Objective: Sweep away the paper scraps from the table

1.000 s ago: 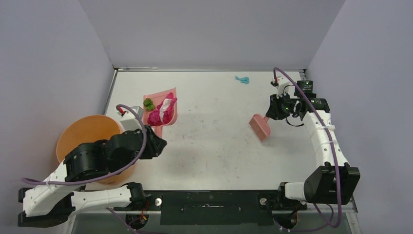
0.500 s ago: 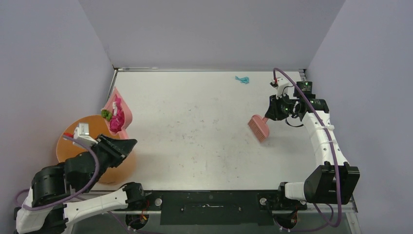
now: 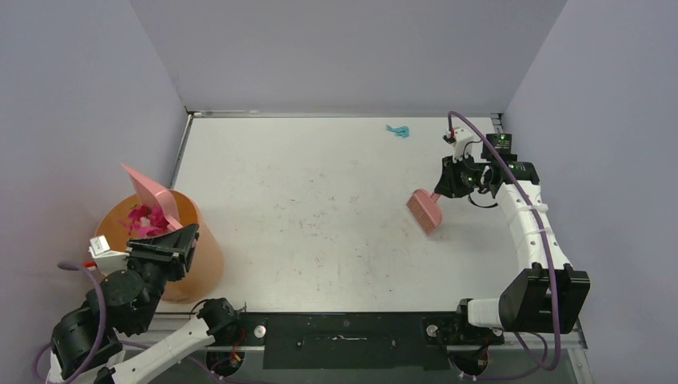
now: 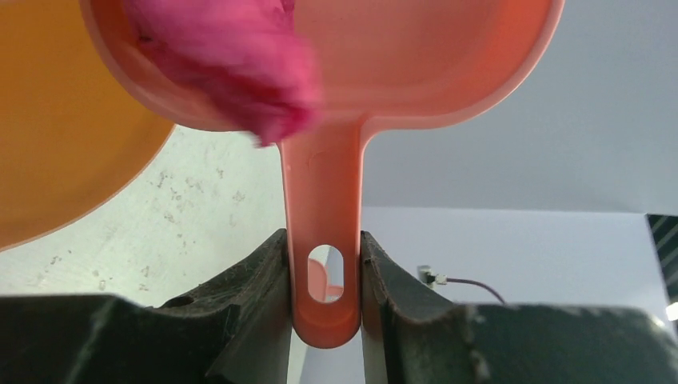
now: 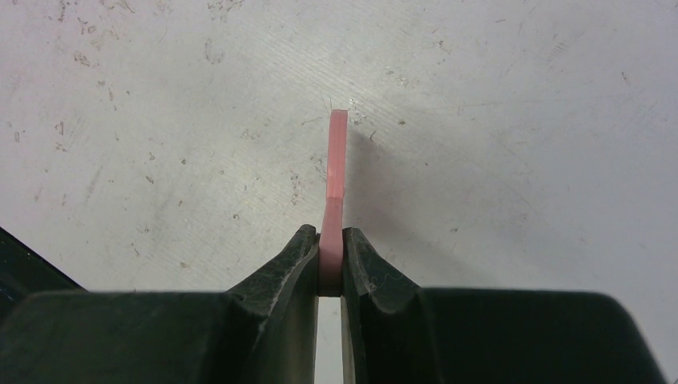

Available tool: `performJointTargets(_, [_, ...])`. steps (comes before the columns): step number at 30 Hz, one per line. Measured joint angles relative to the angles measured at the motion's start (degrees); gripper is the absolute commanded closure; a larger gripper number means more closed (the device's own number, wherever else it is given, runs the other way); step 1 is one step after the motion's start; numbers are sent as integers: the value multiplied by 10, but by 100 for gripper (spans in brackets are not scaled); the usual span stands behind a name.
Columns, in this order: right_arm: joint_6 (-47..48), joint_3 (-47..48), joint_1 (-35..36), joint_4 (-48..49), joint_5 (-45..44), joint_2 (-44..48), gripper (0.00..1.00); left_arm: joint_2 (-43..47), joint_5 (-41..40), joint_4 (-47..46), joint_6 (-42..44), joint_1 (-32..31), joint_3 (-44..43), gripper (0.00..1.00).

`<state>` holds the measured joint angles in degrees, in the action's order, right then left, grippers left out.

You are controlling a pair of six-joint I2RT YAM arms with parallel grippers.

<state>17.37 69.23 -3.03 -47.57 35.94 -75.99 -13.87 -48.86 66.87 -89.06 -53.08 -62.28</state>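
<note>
My left gripper (image 3: 172,238) is shut on the handle of the pink dustpan (image 3: 148,192), which is tipped up over the round orange bucket (image 3: 200,248) at the table's left edge. Magenta paper scraps (image 3: 144,222) are dropping into the bucket. In the left wrist view a magenta scrap (image 4: 232,60) slides off the dustpan (image 4: 400,64), whose handle sits between my fingers (image 4: 248,296). My right gripper (image 3: 444,186) is shut on the pink brush (image 3: 424,210), its bristles above the white table (image 3: 320,208). The brush handle (image 5: 336,168) shows edge-on in the right wrist view. One teal scrap (image 3: 397,130) lies near the table's back edge.
Grey walls enclose the table on the left, back and right. The table's metal rim (image 3: 180,156) runs along the left edge beside the bucket. The black arm mount (image 3: 344,330) lies along the near edge.
My left arm has swung the loaded dustpan left from the table to above the bucket and tipped it, and the scraps are dropping in. The right arm and brush have barely moved.
</note>
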Motion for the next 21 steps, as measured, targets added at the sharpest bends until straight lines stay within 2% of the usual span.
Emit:
performJointTargets(8, [0, 0, 0, 0, 6, -13, 95, 105, 28, -64, -65, 49, 88, 100])
performJointTargets(21, [0, -6, 0, 0, 8, -16, 95, 99, 43, -92, -78, 55, 88, 100])
